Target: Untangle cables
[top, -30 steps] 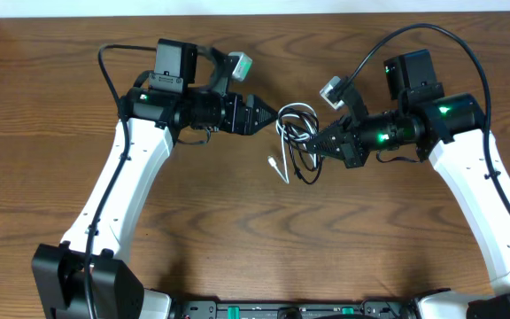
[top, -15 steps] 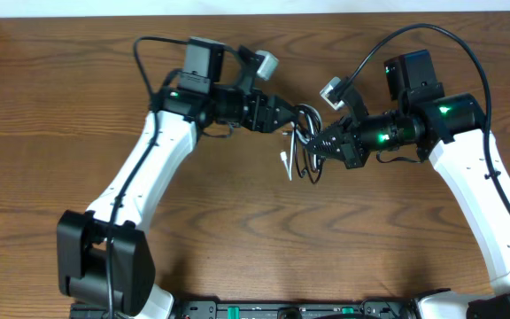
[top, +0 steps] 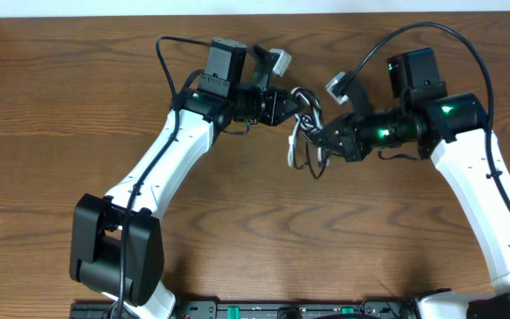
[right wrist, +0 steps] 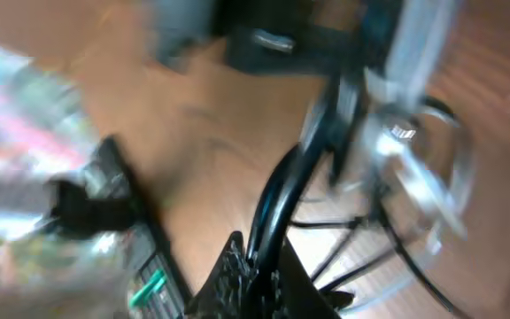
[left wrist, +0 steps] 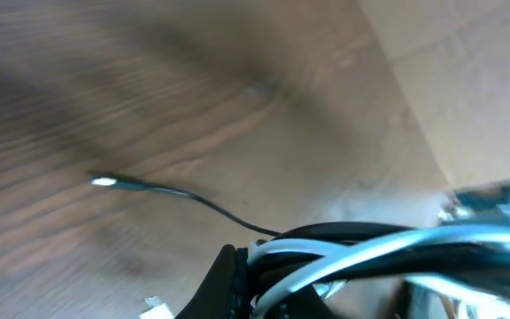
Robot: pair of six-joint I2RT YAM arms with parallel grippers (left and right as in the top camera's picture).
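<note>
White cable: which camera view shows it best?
The overhead view: it shows the white cable, its loops and free end, sharply. The left wrist view shows only close white strands and a white plug. The right wrist view is too blurred to tell it apart.

My table (top: 237,239) is dark brown wood, its grain running from left edge to right edge. Toward the middle of the far edge the white and black cables (top: 293,152) dangle over it; whether their ends touch the wood, I cannot tell.
</note>
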